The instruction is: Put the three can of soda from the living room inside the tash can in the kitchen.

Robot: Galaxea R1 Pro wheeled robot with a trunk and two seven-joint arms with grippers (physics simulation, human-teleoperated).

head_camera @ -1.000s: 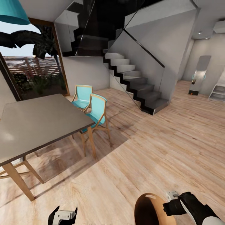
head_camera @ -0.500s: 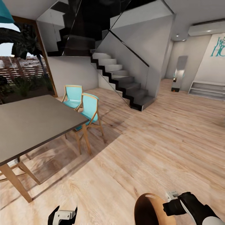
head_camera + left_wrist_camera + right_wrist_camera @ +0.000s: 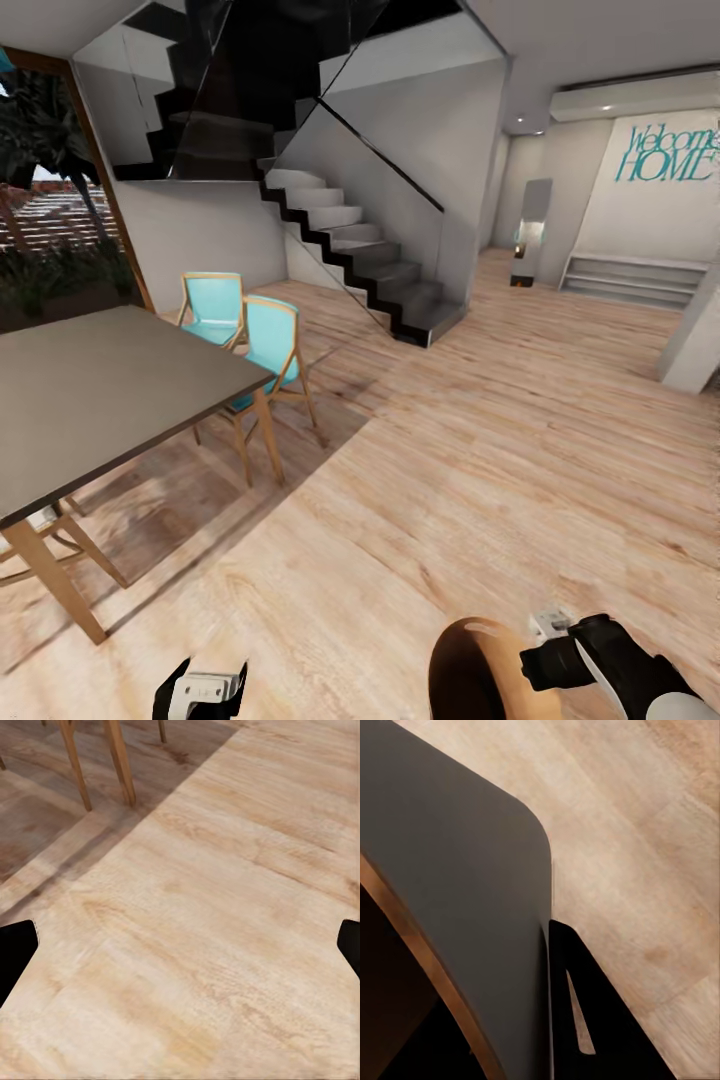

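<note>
Evidently the robot is on its way between rooms, and both arms are tucked low for travel. The right gripper (image 3: 556, 648), at five o'clock in the head view, is clamped on the rim of a dark round trash can (image 3: 468, 672) with a coppery inside. In the right wrist view one black finger (image 3: 600, 1020) lies flat against the can's outer wall. Carrying it this way probably brings the can to the sodas rather than the reverse. Whether any soda can lies inside it, I cannot tell.

The left gripper (image 3: 205, 690), at seven o'clock, hangs empty with its fingers spread wide over bare boards.

The light wood floor (image 3: 480, 450) runs open from six o'clock towards one o'clock. A grey table (image 3: 100, 400) stands at nine o'clock with two turquoise chairs (image 3: 265, 345) just beside it at ten. A dark staircase (image 3: 350, 240) climbs at twelve. "Welcome HOME" lettering (image 3: 668, 152) marks the far wall at two o'clock. This looks like the dining area, so the living room lies elsewhere.
</note>
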